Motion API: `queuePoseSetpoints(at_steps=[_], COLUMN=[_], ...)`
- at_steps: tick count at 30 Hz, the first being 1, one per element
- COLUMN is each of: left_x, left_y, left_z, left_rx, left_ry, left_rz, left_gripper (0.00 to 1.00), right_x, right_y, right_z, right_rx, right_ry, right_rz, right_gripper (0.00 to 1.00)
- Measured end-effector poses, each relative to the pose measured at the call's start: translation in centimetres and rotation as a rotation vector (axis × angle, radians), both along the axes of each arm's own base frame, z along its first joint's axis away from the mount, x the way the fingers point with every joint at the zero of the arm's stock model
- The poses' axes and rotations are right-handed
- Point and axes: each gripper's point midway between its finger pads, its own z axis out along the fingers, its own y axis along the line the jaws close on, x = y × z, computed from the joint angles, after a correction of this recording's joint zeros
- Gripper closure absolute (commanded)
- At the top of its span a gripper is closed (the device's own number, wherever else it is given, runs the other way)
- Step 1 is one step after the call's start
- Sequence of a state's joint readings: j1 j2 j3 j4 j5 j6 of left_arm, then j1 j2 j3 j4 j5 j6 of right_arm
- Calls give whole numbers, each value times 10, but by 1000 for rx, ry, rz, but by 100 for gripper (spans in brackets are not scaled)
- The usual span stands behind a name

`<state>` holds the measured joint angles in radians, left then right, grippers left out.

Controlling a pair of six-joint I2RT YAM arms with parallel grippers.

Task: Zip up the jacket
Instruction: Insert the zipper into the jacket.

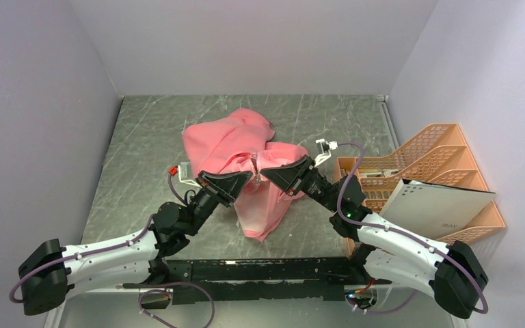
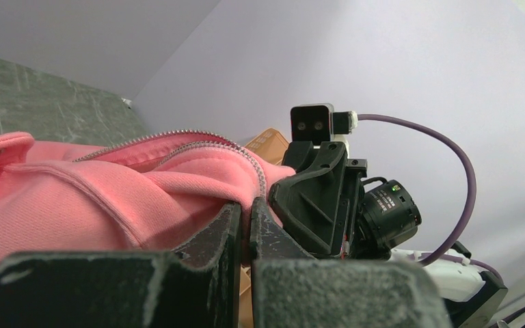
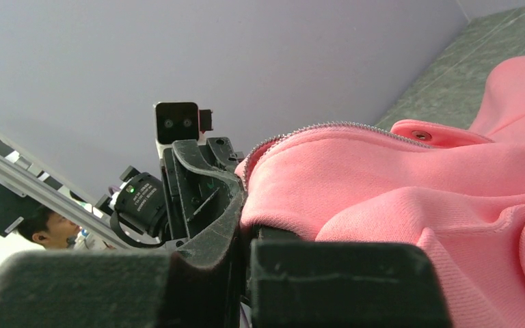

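**Jacket [image 1: 232, 140] pinched at the zipper, both arms**

Lies bunched mid-tabletop [image 1: 137, 137], front edge lifted where the arms meet. Both the left end effector [image 1: 246, 180] and the right end effector [image 1: 266, 172] sit tip to tip, each clamped nearly shut on pink fabric just beside the teeth [image 2: 178, 134]. Likely why: hold both halves taut and aligned for zipping. Can't locate the pull for sure.

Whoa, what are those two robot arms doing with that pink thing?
They are working on a pink jacket lying on the table. The left gripper and the right gripper are each pinched shut on the fabric at its front opening, facing each other. The zipper teeth along the edges look apart there, so it is not zipped yet.
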<state>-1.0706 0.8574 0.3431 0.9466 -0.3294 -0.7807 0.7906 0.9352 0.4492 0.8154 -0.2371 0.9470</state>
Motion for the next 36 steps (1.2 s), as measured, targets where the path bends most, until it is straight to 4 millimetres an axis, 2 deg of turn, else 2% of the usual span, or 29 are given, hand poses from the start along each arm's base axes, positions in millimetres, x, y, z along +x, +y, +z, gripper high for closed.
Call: queuePoseSetpoints(at_steps=[36], left_x=[-1], left_y=[4], left_z=[1], left_rx=[-24], left_ry=[9], left_rz=[1], left_gripper=[95], right_x=[-2], right_y=[0], right_z=[4], right_rx=[14], right_ry=[-12], right_rz=[9], right_gripper=[100])
